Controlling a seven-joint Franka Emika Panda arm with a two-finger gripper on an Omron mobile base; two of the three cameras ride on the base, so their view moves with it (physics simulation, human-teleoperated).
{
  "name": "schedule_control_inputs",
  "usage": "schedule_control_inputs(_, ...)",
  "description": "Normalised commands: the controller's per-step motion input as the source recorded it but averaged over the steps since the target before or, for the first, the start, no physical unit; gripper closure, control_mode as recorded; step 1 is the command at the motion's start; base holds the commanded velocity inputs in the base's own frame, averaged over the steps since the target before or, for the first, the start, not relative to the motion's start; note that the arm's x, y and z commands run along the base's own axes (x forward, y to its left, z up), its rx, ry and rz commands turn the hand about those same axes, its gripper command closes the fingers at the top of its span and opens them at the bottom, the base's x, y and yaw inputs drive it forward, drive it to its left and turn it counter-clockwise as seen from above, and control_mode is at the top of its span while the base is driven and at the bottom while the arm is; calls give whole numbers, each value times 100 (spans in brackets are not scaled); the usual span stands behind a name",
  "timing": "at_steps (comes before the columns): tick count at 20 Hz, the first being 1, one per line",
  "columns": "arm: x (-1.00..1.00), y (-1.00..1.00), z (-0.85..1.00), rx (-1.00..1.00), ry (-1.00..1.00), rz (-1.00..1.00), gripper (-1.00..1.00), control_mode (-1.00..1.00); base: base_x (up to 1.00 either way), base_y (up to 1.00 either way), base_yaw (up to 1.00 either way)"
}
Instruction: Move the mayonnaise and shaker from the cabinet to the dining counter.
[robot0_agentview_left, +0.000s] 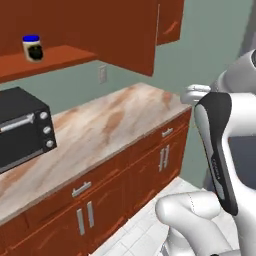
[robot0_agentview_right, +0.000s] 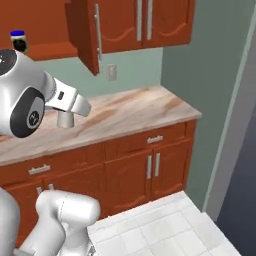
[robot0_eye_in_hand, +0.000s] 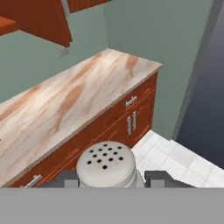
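While the mayonnaise (robot0_agentview_left: 32, 48) sits in the cabinet (robot0_agentview_left: 75, 30), the end effector (robot0_eye_in_hand: 106, 179) clamps the shaker (robot0_eye_in_hand: 106, 165).

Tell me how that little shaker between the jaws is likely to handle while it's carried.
The shaker looks rigid and small, so probably light. Its smooth round sides could slip or twist between the jaws. The holed top faces the camera, so contents might sprinkle if tipped.
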Motion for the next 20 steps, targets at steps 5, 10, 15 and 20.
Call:
schedule_control_inputs(5,0,0,0,0,0,0,100,100,0,0,-100)
schedule_control_inputs(10,0,0,0,0,0,0,100,100,0,-5,-96)
schedule_control_inputs(15,0,0,0,0,0,0,100,100,0,-12,-93)
schedule_control_inputs(20,0,0,0,0,0,0,100,100,-1,-11,-92)
